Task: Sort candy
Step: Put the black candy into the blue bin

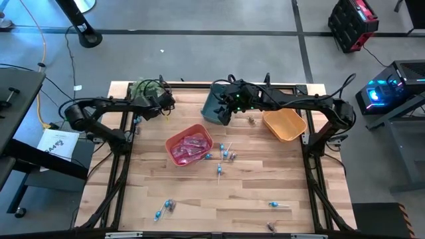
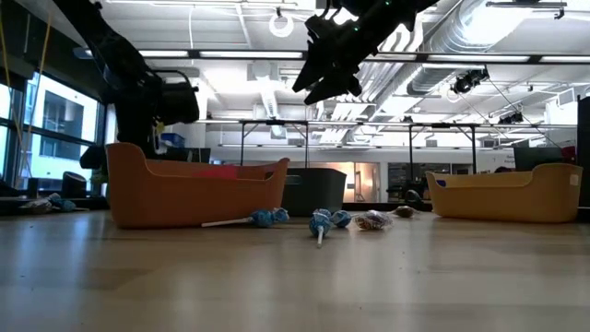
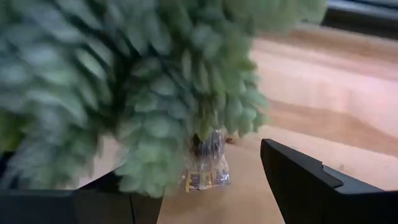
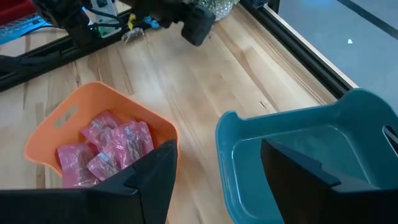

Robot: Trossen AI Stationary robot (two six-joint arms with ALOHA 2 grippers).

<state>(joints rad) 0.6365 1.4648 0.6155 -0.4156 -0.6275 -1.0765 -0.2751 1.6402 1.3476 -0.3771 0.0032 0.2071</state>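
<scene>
Now left end effector point(image 1: 166, 101) at green plant point(image 1: 141, 89) on desk point(image 1: 252, 192) far-left corner, fingers apart, empty. Right end effector point(image 1: 226, 109) above teal bin point(image 1: 214, 106), fingers apart, empty. Pink packets point(image 1: 189, 146) in red bin point(image 1: 174, 141). Blue lollipops point(image 1: 224, 154) and brown pieces point(image 1: 252, 120) scattered on desk. Orange bin point(image 1: 285, 125) at right.

Light wood-plank table point(image 1: 252, 192), smooth plastic bins point(image 4: 298, 155), crinkly glossy pink packets point(image 4: 106, 152)
</scene>
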